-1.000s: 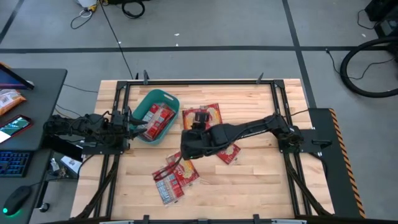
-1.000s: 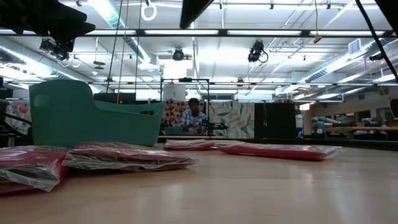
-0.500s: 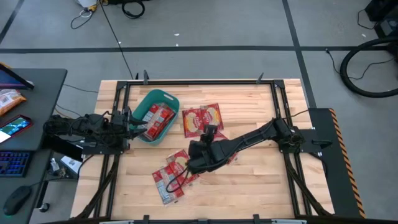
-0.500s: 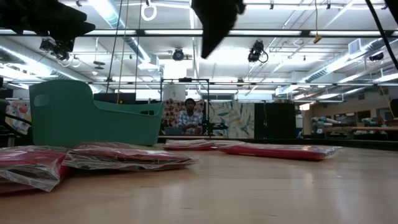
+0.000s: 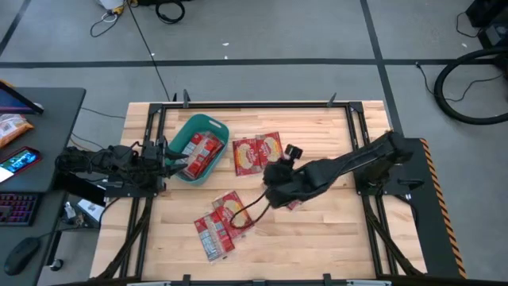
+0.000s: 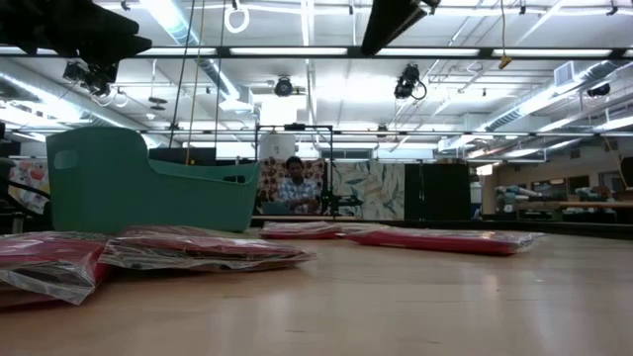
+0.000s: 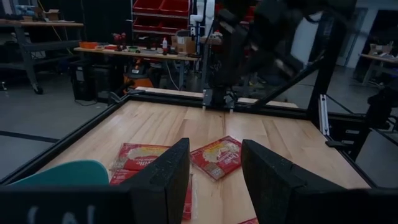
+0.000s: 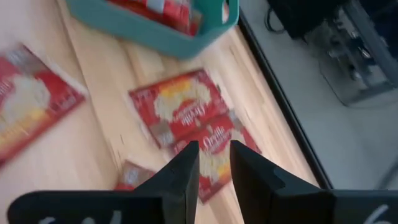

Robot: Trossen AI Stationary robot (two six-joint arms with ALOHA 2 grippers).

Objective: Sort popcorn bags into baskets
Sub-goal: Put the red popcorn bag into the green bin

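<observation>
High view: the teal basket (image 5: 195, 147), upper left of the table, holds popcorn bags (image 5: 203, 152); the left gripper (image 5: 170, 161) waits at its rim. Right gripper (image 5: 274, 193) sits mid-table, apparently empty. Right wrist view: fingers (image 8: 184, 169) narrowly parted, nothing between. Left wrist view: fingers (image 7: 168, 174) apart, basket cut off.

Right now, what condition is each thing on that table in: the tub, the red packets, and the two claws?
Teal tub: upright, packets inside.
Packets in tub: piled, leaning on the wall.
Packet pair: flat beside the tub.
Packet cluster: overlapping on the wood.
Left gripper: open, empty, near the tub.
Right gripper: empty, fingers narrowly apart above the packets.
</observation>
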